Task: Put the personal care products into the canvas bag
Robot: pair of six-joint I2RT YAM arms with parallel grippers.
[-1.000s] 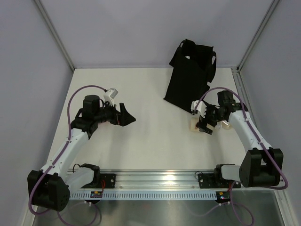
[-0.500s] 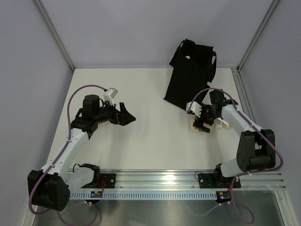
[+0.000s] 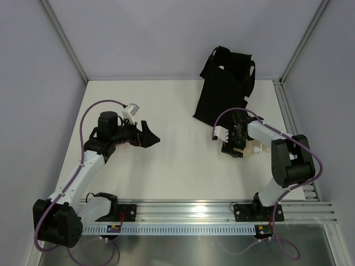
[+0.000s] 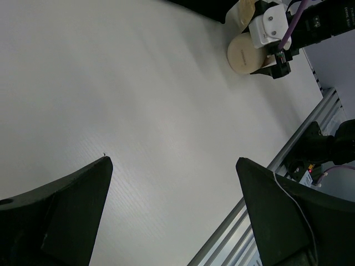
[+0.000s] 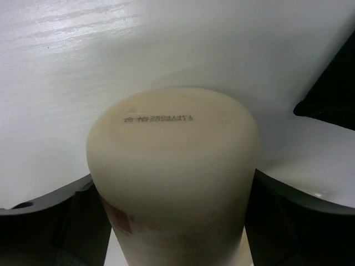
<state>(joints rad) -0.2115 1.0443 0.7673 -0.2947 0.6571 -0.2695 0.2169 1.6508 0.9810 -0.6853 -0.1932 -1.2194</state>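
The black canvas bag (image 3: 224, 91) stands at the back right of the table. A beige bottle (image 5: 172, 160) lies on the table in front of it, its flat base toward the right wrist camera; it also shows in the left wrist view (image 4: 247, 52). My right gripper (image 3: 232, 147) is open, with a finger close on each side of this bottle (image 5: 173, 191). A second pale bottle (image 3: 255, 148) lies just to its right. My left gripper (image 3: 147, 136) is open and empty over the left half of the table (image 4: 172, 166). Other products are out of view.
The metal rail (image 3: 183, 210) with the arm bases runs along the near edge. Grey walls enclose the table at the back and both sides. The bag's black edge shows at the right of the right wrist view (image 5: 333, 94).
My right gripper has moved down and turned, coming around the beige bottle. The left arm has not moved.
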